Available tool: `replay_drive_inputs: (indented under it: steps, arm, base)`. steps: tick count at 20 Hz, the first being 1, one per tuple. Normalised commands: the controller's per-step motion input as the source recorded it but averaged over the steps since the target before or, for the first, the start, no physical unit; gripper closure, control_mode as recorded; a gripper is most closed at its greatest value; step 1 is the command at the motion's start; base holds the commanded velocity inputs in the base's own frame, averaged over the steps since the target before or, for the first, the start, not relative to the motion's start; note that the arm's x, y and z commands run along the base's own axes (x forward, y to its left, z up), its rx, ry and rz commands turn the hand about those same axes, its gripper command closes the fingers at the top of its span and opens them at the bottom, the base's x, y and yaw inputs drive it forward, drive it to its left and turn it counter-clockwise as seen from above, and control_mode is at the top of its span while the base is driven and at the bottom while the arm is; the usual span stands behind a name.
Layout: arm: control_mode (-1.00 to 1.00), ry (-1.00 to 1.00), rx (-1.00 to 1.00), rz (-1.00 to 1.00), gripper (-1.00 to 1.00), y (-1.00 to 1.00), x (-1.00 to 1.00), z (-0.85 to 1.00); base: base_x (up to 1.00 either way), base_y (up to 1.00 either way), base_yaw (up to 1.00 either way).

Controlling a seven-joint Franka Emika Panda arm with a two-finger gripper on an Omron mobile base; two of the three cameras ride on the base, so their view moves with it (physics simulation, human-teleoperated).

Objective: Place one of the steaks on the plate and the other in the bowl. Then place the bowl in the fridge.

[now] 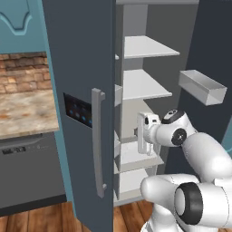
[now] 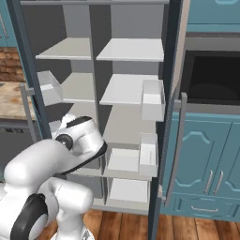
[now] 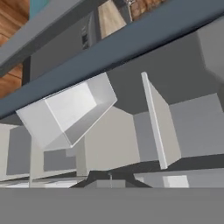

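Now the white arm (image 1: 190, 149) rises from the base, bends at the elbow and reaches forward into the open fridge (image 1: 86, 68), with the hand at the height of a middle shelf (image 1: 136, 156). The gripper (image 1: 136, 132) points into the fridge, roughly level, its fingers pressed together with nothing between them. The fridge stands upright, its long axis vertical, and both doors are swung open toward the robot. Pale shelves run across inside, and a grey door bin (image 1: 202, 87) hangs on the right door. A stone-topped counter (image 1: 25, 113) lies to the left.
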Motion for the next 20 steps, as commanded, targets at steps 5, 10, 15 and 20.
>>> replay_drive_inputs:
  steps: [5,10,15,20]
  arm:
    - [-1.00,0.28,0.10,0.34,1.00,-0.02,0.00,0.68]
    - [-1.00,0.32,0.05,0.30,1.00,0.00,0.00,0.82]
    - [-1.00,0.37,0.02,0.25,1.00,0.00,0.00,0.92]
    - [-1.00,0.33,0.06,0.27,1.00,-0.03,0.00,0.95]
  base:
    - [0.00,0.00,0.00]
    - [0.00,0.00,0.00]
    - [0.00,0.00,0.00]
    - [0.00,0.00,0.00]
